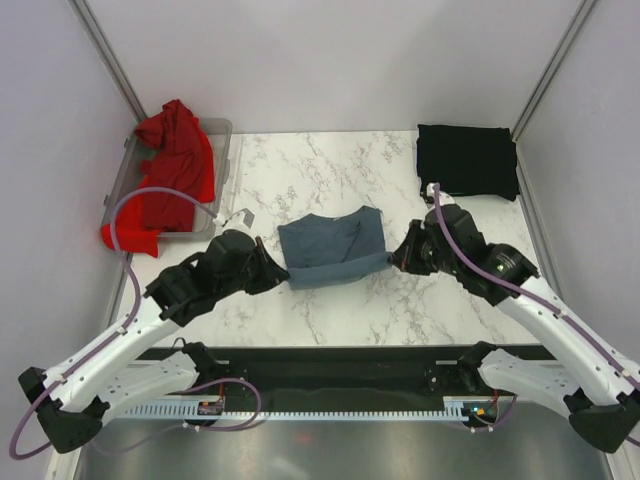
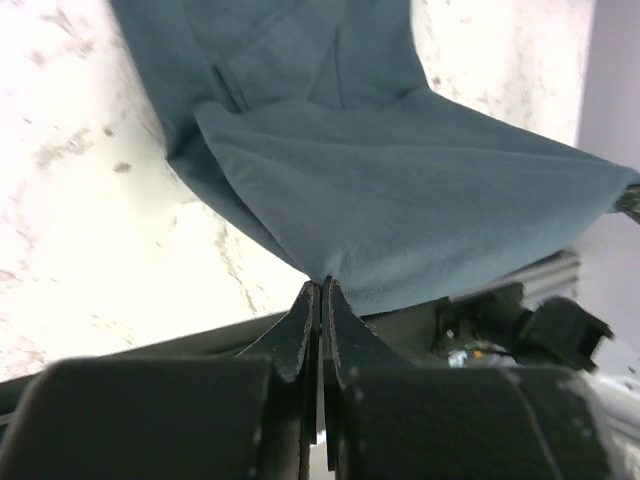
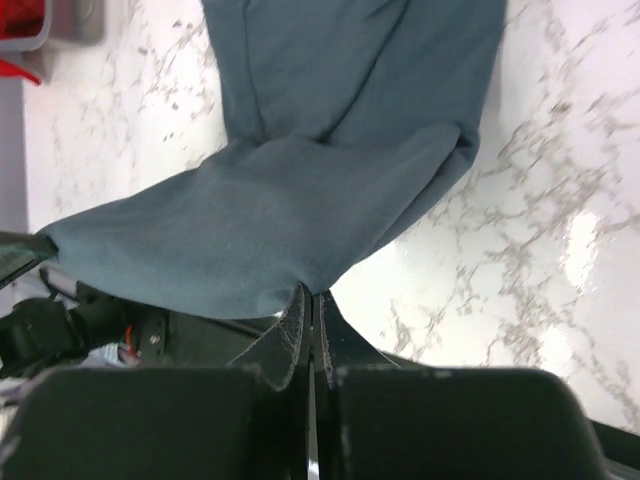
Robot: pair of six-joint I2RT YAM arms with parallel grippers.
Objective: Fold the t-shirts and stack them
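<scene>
Marble tabletop bore the blue-grey shirt; left gripper and right gripper each pinched one near corner of it, jaws fully closed.

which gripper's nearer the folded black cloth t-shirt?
Right. The right gripper sits off the black cloth t-shirt's near-left corner, pinching the slate blue-grey t-shirt's corner; the left gripper pinches its opposite corner, farther left.

Matt blue-grey cloth shirt; glossy marble table
</scene>
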